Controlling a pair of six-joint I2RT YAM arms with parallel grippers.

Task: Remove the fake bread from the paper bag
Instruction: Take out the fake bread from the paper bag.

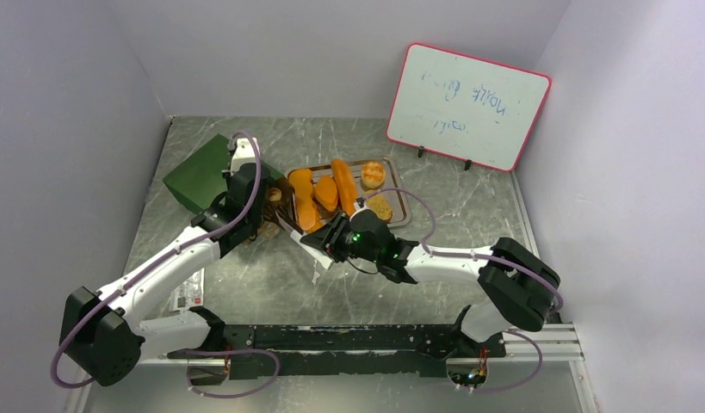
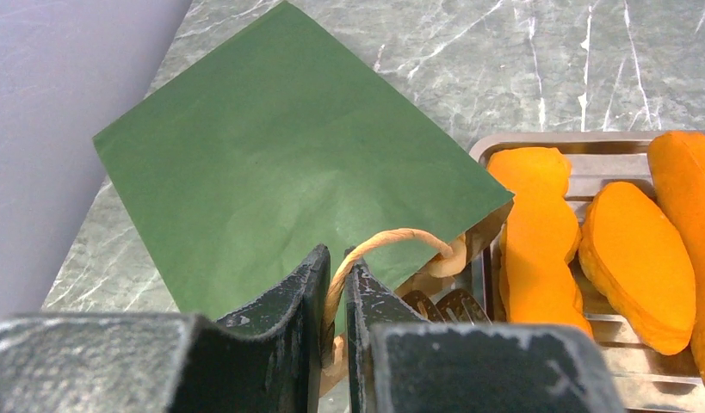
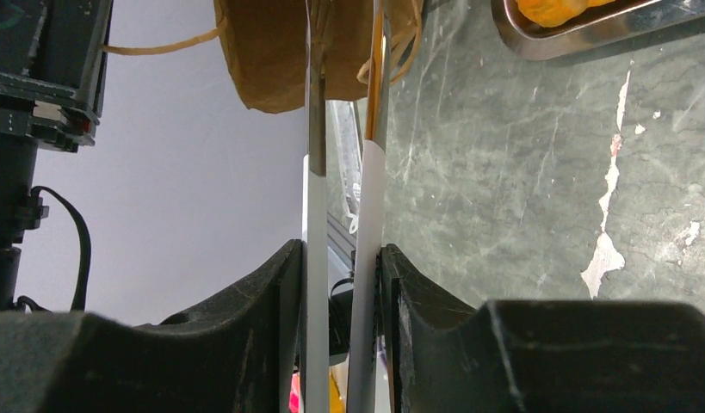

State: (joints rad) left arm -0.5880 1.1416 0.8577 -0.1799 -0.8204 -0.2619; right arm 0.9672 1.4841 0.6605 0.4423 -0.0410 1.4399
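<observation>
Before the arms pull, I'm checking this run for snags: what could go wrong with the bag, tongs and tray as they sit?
1. The left gripper holds the paper bag only by its thin cord handle; a tug might slip or tear it.
2. The right gripper pinches the tongs, whose tips sit at the bag's mouth and could snag paper or cord.
3. That mouth lies beside the tray, so dragging may shove the fake bread.

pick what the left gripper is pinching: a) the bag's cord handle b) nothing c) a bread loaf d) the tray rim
a: in the left wrist view the left gripper is shut on the tan cord handle of the green paper bag.
</observation>
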